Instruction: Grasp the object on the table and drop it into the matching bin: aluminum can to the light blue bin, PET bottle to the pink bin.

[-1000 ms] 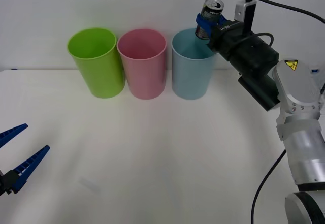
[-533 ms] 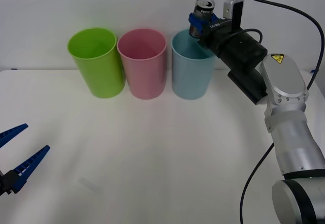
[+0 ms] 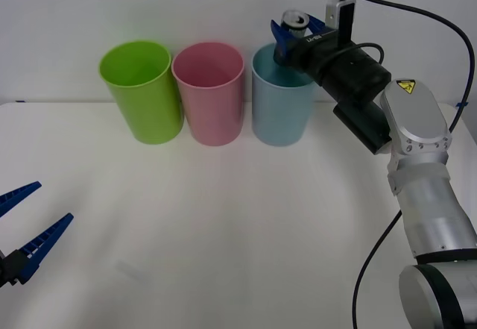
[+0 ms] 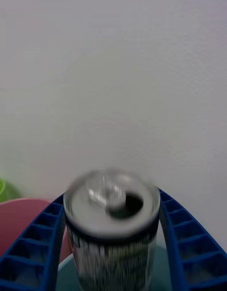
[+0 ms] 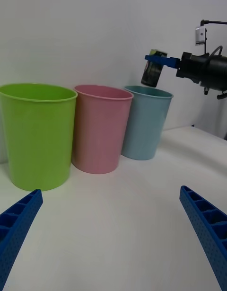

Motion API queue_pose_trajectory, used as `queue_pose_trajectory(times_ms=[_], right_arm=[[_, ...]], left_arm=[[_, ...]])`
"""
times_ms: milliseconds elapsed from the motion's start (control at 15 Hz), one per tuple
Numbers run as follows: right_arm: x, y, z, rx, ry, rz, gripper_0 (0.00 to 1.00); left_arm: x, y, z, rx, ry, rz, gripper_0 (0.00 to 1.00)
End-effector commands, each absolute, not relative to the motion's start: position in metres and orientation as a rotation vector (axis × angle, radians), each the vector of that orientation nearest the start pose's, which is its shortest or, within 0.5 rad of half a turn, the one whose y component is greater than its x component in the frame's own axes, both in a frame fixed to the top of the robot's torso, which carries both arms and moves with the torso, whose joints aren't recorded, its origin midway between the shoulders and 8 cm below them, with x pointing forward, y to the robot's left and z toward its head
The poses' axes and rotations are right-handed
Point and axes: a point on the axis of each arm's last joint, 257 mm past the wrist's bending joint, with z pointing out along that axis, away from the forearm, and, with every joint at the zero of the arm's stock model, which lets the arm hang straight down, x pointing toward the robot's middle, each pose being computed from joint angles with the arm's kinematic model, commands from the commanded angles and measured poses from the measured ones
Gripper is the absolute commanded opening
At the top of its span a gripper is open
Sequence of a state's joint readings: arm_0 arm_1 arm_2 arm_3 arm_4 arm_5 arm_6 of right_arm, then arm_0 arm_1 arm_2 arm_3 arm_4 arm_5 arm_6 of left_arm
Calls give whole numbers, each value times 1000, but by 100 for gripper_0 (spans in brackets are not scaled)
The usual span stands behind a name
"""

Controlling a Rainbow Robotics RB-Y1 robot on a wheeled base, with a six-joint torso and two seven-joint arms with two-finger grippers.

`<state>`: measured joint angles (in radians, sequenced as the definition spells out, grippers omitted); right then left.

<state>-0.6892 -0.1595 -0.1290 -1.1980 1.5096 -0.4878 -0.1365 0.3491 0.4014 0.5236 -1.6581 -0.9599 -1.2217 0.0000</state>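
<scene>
The aluminum can [image 3: 296, 21], silver-grey with a pull-tab top, sits between the fingers of my right gripper [image 3: 297, 29], directly above the mouth of the light blue bin [image 3: 279, 113]. The fingers have spread open, and the can [image 4: 111, 224] appears blurred as it slips down between them. From the left wrist view the can [image 5: 153, 71] hangs tilted just over the light blue bin's [image 5: 144, 125] rim. The pink bin [image 3: 209, 98] stands immediately left of the blue one. My left gripper [image 3: 54, 201] is held open, well above the table's near left.
A lime green bin [image 3: 141, 94] stands left of the pink bin, all three in a row along the back of the white table [image 3: 223, 232]. The right arm's black forearm and cable reach in from the right.
The right gripper carried the can leftward over the light blue bin, then its fingers spread and the can sank lower between them. The left arm stayed still.
</scene>
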Motion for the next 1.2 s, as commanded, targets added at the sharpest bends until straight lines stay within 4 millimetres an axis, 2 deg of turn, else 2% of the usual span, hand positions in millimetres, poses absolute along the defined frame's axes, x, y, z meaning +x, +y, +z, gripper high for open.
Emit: queue_pose_trajectory(times_ms=[67,267,667,1067,1200], right_arm=[[660,-95,-12,-418,1286,432,100],[641,-97,-16,-472,1266,473,100],[590,-108,-33,-554,1241,516,100],[520,-124,-63,-627,1249,550,100],[494,-127,-79,-662,1266,583,100]], left_arm=[[342,330,-169,465,1441,-567,100],[342,330,-169,465,1441,-567,100],[342,330,-169,465,1441,-567,100],[342,330,-169,465,1441,-567,100],[342,330,-169,465,1441,-567,100]])
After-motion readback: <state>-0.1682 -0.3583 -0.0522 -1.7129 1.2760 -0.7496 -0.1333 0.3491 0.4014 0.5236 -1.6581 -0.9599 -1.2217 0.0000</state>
